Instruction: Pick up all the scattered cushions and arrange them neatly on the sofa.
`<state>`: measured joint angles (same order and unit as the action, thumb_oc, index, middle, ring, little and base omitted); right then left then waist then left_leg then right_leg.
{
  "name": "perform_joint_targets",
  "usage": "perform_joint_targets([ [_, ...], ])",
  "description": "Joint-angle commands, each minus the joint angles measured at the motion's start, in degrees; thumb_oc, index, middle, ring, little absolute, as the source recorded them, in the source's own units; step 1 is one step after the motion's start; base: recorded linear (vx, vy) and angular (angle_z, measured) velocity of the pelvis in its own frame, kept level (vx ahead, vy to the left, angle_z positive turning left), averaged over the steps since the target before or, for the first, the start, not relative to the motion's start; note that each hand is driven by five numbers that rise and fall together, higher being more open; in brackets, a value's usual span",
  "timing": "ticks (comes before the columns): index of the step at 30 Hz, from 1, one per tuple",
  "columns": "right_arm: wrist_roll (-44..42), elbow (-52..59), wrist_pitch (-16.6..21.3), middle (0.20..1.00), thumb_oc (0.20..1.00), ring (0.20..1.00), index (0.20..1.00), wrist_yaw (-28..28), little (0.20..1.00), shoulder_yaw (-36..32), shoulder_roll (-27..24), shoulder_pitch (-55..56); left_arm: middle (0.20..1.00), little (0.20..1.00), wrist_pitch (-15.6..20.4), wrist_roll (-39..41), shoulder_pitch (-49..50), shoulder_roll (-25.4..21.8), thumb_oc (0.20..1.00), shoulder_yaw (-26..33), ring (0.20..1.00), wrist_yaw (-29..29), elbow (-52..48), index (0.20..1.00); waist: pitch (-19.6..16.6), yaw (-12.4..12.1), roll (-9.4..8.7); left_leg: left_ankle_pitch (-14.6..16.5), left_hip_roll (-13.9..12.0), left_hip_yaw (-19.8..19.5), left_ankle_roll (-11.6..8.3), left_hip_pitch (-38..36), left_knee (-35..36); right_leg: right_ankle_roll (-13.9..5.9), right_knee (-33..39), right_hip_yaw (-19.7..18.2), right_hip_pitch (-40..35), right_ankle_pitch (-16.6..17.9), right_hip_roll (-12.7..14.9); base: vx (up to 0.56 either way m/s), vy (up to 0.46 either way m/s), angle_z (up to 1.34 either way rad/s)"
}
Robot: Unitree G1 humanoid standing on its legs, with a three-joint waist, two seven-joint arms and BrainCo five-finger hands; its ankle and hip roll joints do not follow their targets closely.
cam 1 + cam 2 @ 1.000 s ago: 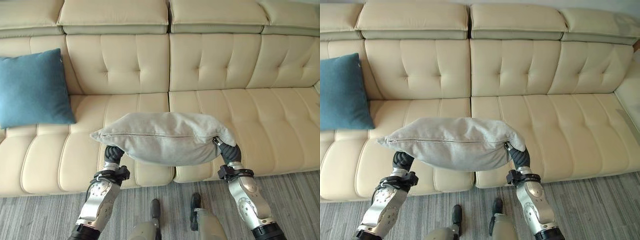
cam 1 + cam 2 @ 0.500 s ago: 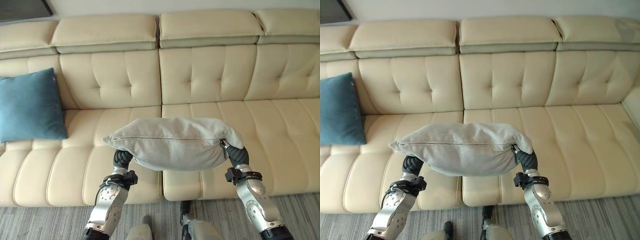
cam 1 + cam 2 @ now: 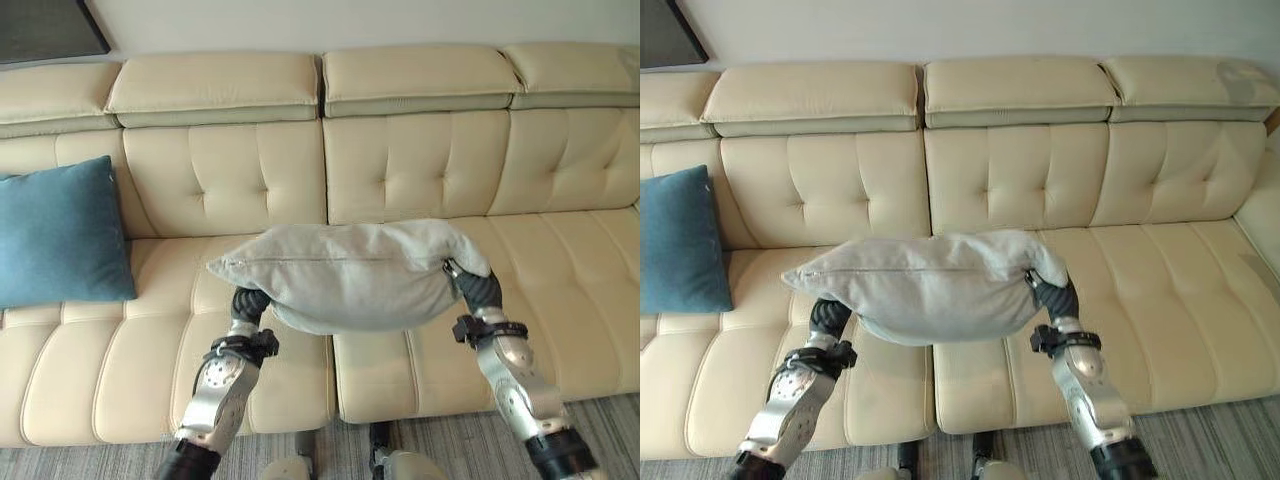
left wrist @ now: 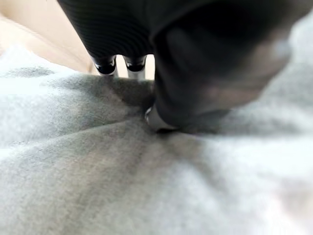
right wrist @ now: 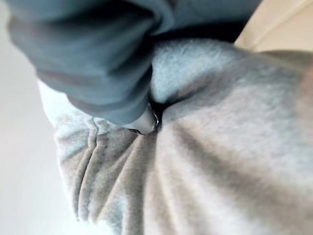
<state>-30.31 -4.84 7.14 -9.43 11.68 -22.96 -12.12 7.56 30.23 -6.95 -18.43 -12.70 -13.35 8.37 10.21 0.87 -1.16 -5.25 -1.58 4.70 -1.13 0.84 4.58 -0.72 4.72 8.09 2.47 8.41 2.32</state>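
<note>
A grey cushion with a zip along its near edge hangs level above the seat of the cream sofa, near the middle. My left hand grips its left underside and my right hand its right end. In the left wrist view the thumb digs into the grey cloth, with the fingertips on the far side. In the right wrist view the thumb presses into bunched cloth. A blue cushion leans upright against the backrest at the sofa's left end.
The sofa's seat stretches bare to the right of the grey cushion. A strip of grey striped floor runs along the sofa's front. A dark panel hangs on the wall at the upper left.
The camera has come closer to the sofa and tilted up. Both hands have carried the grey cushion a little forward, still above the seat.
</note>
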Motion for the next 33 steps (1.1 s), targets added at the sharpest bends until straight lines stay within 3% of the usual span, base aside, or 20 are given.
perform_joint_targets([
  [1,1.7,-0.6,4.8,0.200,0.200,0.200,0.200,0.1,0.200,5.5,2.9,-13.3,0.200,0.200,6.4,-4.0,-15.5,-0.1,0.200,-5.5,0.200,-1.6,2.2,0.200,-3.0,-0.9,-3.02,6.9,-1.4,0.2,-2.83,-2.0,-0.6,-5.68,-1.4,-0.9,-3.7,-10.6,2.2,-0.07,0.000,0.00],
  [9,3.3,-2.3,3.7,0.200,0.200,0.200,0.200,0.0,0.200,7.7,5.0,-14.2,0.200,0.200,6.6,-4.4,-15.5,-0.5,0.200,-4.5,0.200,-3.0,3.3,0.200,-1.2,-1.5,-3.62,6.7,-1.6,-0.6,-2.68,1.0,-1.3,-5.56,-2.2,-0.4,-0.9,-10.6,2.2,-0.02,0.002,0.00],
  [17,2.9,-8.8,4.5,0.200,0.200,0.200,0.200,-2.8,0.200,10.0,8.6,-18.9,0.200,0.200,7.8,-4.7,-20.7,-1.7,0.200,-3.9,0.200,-7.2,9.8,0.200,3.0,-2.6,-4.60,6.1,-1.7,-2.3,-2.79,8.7,-4.8,-5.48,-4.0,0.3,5.3,-9.6,2.6,-0.07,0.005,0.08],
  [26,3.5,-22.1,2.6,0.200,0.200,0.200,0.200,-4.7,0.200,13.8,9.1,-26.0,0.206,0.206,6.8,-6.8,-30.4,-7.5,0.206,-4.2,0.206,-10.0,23.7,0.206,5.3,-3.2,-5.75,5.5,-1.7,-3.1,-3.19,13.9,-7.1,-5.69,-4.4,0.7,9.2,-8.3,3.0,-0.03,0.013,0.07],
  [27,3.8,-25.1,2.0,0.200,0.200,0.200,0.200,-5.1,0.200,14.5,8.5,-28.2,0.451,0.451,6.4,-6.3,-33.0,-8.8,0.451,-4.9,0.451,-9.9,26.9,0.451,5.5,-3.3,-5.78,5.6,-1.8,-3.0,-3.28,13.8,-7.1,-5.72,-4.4,0.7,9.2,-8.2,2.9,0.00,0.000,0.00],
  [28,3.8,-25.2,2.0,0.743,0.743,0.743,0.743,-5.1,0.743,14.4,8.5,-28.3,0.893,0.893,6.5,-6.3,-33.1,-8.8,0.893,-4.9,0.893,-9.9,27.0,0.893,5.4,-3.2,-5.83,5.3,-1.7,-3.1,-3.25,14.1,-7.0,-5.74,-4.4,0.8,9.4,-8.1,3.0,0.00,0.000,0.00],
  [29,5.9,-32.8,-0.3,1.000,1.000,1.000,1.000,-5.8,1.000,16.8,5.6,-36.4,1.000,1.000,5.8,-2.8,-40.4,-11.3,1.000,-6.7,1.000,-8.9,34.8,1.000,5.6,-3.2,-5.94,5.1,-1.7,-3.1,-3.35,14.3,-6.9,-5.85,-4.1,0.9,9.7,-7.7,2.9,-0.03,-0.001,-0.01],
  [31,10.0,-44.0,-4.8,1.000,1.000,1.000,1.000,-6.6,1.000,21.4,0.1,-51.0,1.000,1.000,5.4,5.8,-50.1,-14.6,1.000,-8.0,1.000,-6.7,45.1,1.000,5.8,-3.2,-5.84,4.6,-1.8,-3.0,-3.60,14.1,-6.4,-6.10,-3.6,0.8,9.7,-7.1,2.7,-0.02,0.005,-0.01],
  [33,11.3,-48.6,-6.8,1.000,1.000,1.000,1.000,-8.1,1.000,22.5,-2.7,-56.9,1.000,1.000,5.1,11.7,-54.3,-16.7,1.000,-7.8,1.000,-5.9,47.7,1.000,5.4,-3.3,-5.53,4.2,-1.7,-3.0,-3.70,13.7,-5.7,-6.28,-3.0,0.8,9.6,-6.7,2.7,-0.01,0.016,0.00],
])
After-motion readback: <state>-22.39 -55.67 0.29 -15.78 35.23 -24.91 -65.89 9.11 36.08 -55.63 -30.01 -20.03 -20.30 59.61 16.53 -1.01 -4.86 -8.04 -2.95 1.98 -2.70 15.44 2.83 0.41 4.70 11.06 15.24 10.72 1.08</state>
